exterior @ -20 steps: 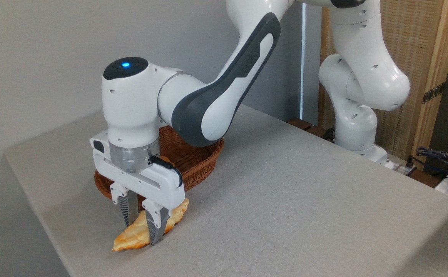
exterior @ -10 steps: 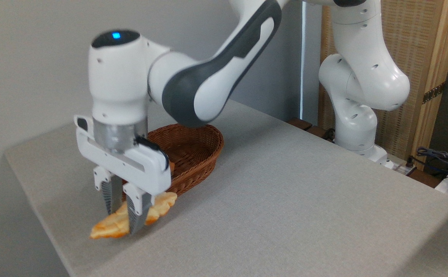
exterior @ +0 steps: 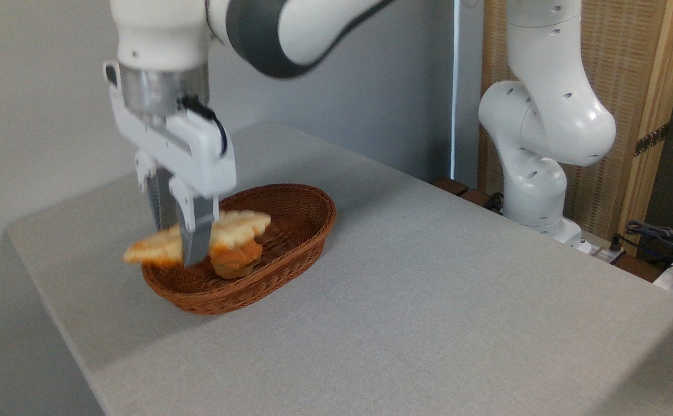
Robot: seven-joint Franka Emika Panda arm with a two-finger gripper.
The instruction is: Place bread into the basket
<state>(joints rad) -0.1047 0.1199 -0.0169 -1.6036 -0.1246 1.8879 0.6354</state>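
We see the arm reaching in from the upper right, its wrist pointing straight down, and the gripper [exterior: 176,245] clamped across the middle of the bread [exterior: 198,237]. The loaf hangs roughly level in the air over the left end of the basket [exterior: 307,228], above a small round bun [exterior: 235,260] lying inside it.

Counts — one robot arm [exterior: 536,115], one claw [exterior: 176,254] with two fingers [exterior: 193,240]. One long flat bread [exterior: 238,225], blurred. One small round orange-brown bun [exterior: 233,260]. One wicker basket [exterior: 290,254]. One tabletop [exterior: 429,300]. Bread items total two — loaf plus bun. Cables at right edge, number unclear.
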